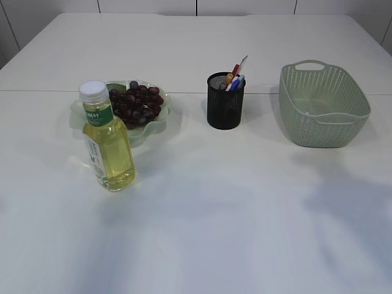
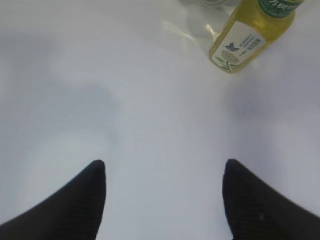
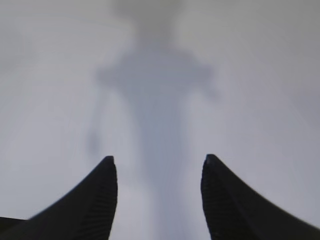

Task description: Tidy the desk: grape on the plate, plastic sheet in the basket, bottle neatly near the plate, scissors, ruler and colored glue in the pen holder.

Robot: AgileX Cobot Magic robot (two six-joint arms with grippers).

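A bunch of dark grapes lies on the pale green plate at the left. A bottle of yellow liquid with a white cap stands upright in front of the plate; it also shows in the left wrist view. A black mesh pen holder holds several colored items. The green basket stands at the right, empty. My left gripper is open and empty above bare table. My right gripper is open and empty above bare table. Neither gripper shows in the exterior view.
The white table has a seam running across behind the plate and basket. Soft arm shadows fall on the front part of the table.
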